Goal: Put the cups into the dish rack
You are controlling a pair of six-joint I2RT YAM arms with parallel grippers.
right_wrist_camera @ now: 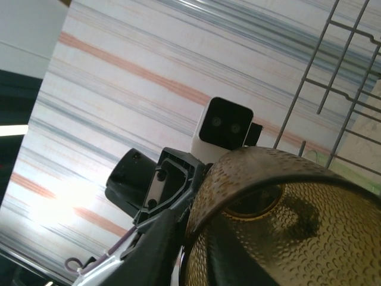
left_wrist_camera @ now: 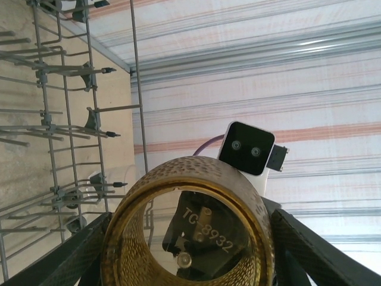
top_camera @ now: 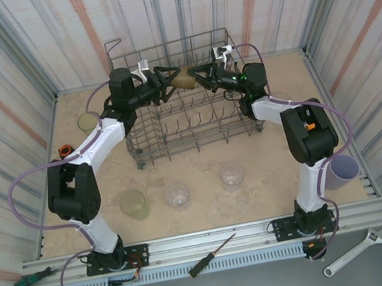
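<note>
An amber-brown cup (top_camera: 182, 80) hangs on its side over the back of the dish rack (top_camera: 140, 148), between my two grippers. My left gripper (top_camera: 173, 80) is shut on it: in the left wrist view its fingers (left_wrist_camera: 77, 256) press both sides of the cup (left_wrist_camera: 190, 173), whose base faces the camera. My right gripper (top_camera: 195, 76) straddles the cup's wall (right_wrist_camera: 297, 196), with one finger (right_wrist_camera: 161, 238) along the outside. Whether it still pinches is unclear. Other cups stand on the table: yellow-green (top_camera: 134, 204), two clear (top_camera: 177, 194) (top_camera: 232, 176), yellow-green (top_camera: 88, 122), lilac (top_camera: 342, 169).
The rack's wires (left_wrist_camera: 59, 119) (right_wrist_camera: 333, 71) rise close beside the held cup. An orange-and-black ring (top_camera: 64, 149) lies at the left wall. Screwdrivers (top_camera: 30, 278) (top_camera: 211, 254) and a wrench (top_camera: 356, 251) rest on the front rail. Striped walls close in three sides.
</note>
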